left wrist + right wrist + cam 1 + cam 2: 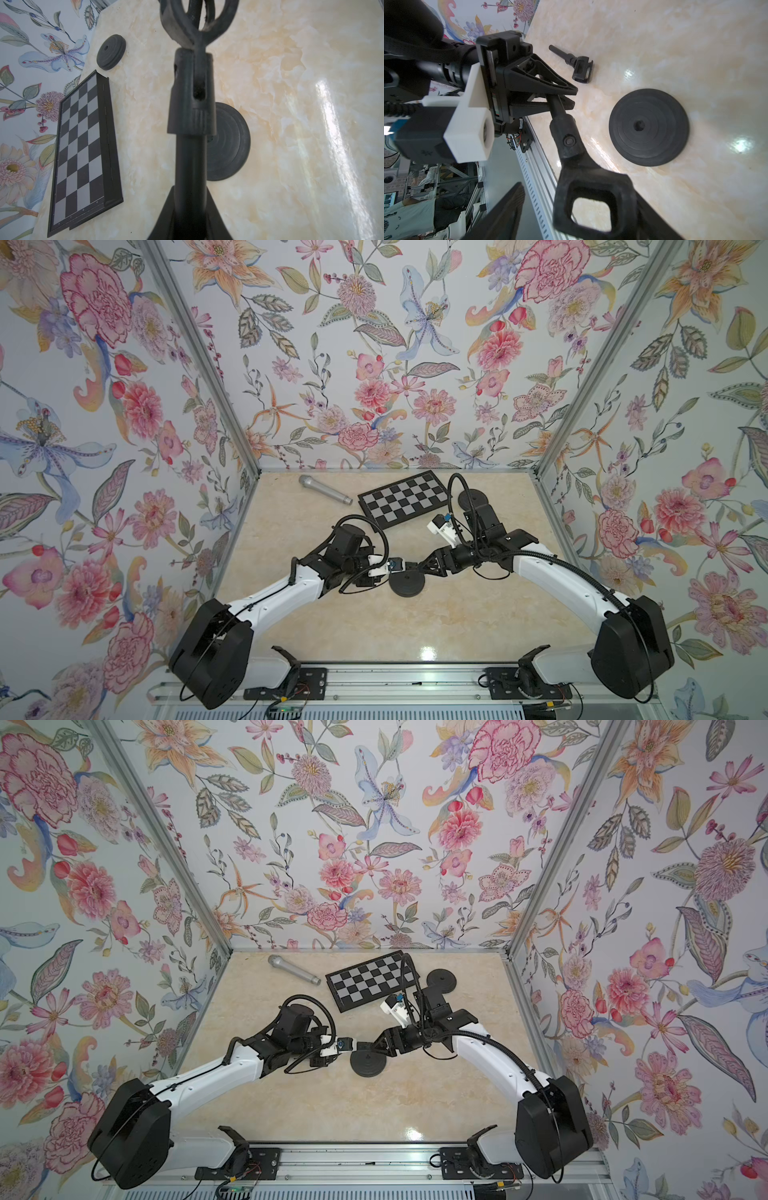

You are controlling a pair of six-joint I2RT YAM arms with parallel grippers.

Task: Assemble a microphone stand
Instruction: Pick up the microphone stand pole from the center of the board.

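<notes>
Left wrist view: the left fingers (160, 224) are clenched on the black plastic stand pole with a U-shaped clip (191, 158). They hold it tilted well above the round black ribbed base disc (228, 143), likely so it can be seated in the disc's centre hole. The right fingers (504, 209) stand parted around the clip end, released, so the left grip appears to carry the pole alone. Beyond the disc on the cream marble-look counter (415, 626) lie a folded chessboard (83, 145), a second black disc (111, 52) and, farthest, a silver microphone (324, 488).

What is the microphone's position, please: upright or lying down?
Lying down: the microphone rests lengthwise on the table beside the chessboard.
</notes>
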